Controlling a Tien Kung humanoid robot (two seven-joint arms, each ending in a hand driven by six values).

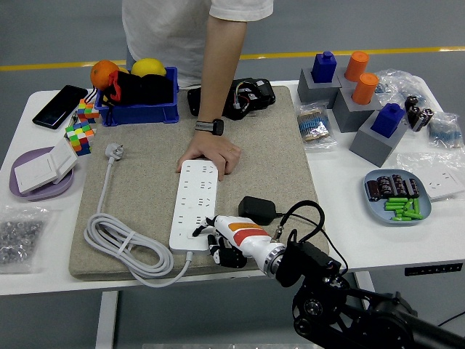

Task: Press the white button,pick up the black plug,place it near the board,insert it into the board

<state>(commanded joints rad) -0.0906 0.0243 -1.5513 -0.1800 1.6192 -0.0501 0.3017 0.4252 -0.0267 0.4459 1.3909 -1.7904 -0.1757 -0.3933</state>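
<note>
A white power strip (192, 203) lies lengthwise on the grey mat (145, 182), its cable (123, 251) coiled at the left. A person's hand (211, 154) rests on the strip's far end and holds it down. My right hand (211, 233) reaches in from the lower right. Its index finger points at the strip's near end, where the button (193, 234) is, and the other fingers are curled under. The black plug (256, 209) with its cable lies on the mat just right of the strip, beside my wrist. My left arm is not in view.
A blue bin (138, 109) with fruit and a black charger (243, 98) stand at the mat's far edge. Puzzle cubes (80, 127), a phone (59, 106) and a purple plate (40, 182) are at the left. Grey blocks with pegs (363, 109) and a dish of parts (396, 196) are at the right.
</note>
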